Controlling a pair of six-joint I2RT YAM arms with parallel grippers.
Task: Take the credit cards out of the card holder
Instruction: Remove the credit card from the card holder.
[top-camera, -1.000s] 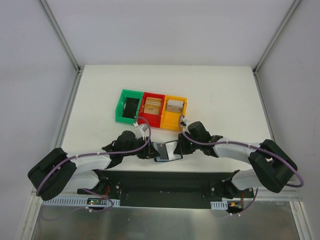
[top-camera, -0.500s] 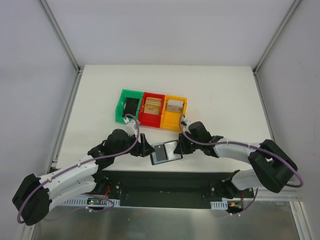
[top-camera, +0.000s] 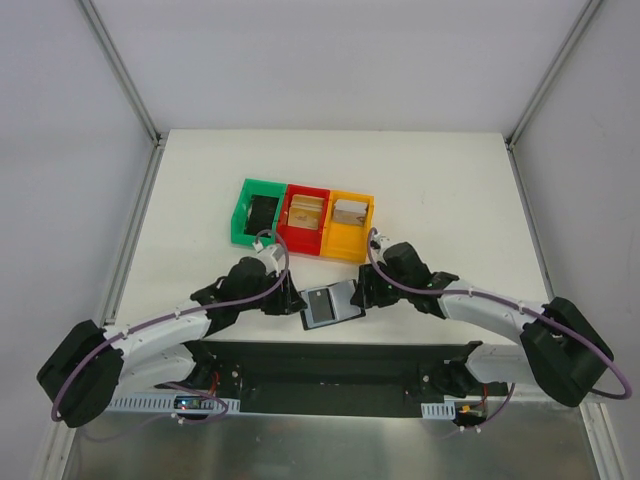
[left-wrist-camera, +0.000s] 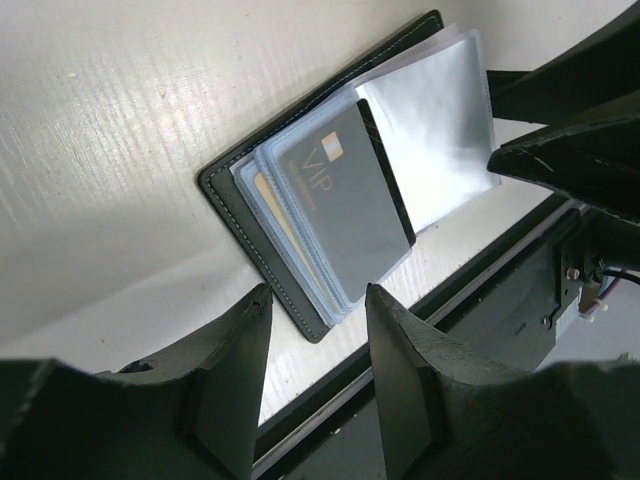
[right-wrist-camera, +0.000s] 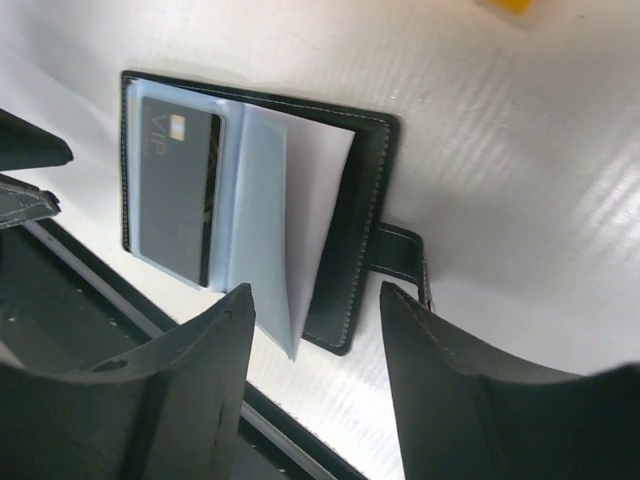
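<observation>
The black card holder (top-camera: 327, 306) lay open near the white table's (top-camera: 450, 190) front edge, a grey VIP card (left-wrist-camera: 345, 200) tucked in its clear sleeve (left-wrist-camera: 300, 240), between the left gripper (left-wrist-camera: 318, 300) and right gripper (right-wrist-camera: 318, 295), both parted and empty.

Card holder (top-camera: 325, 306) sits at the near table edge, boxed in: left gripper (top-camera: 294, 300) just left, right gripper (top-camera: 361, 294) just right, base rail (top-camera: 330, 362) near, bin row (top-camera: 300, 240) just far. Way in from above. Far table (top-camera: 440, 180) passable.
</observation>
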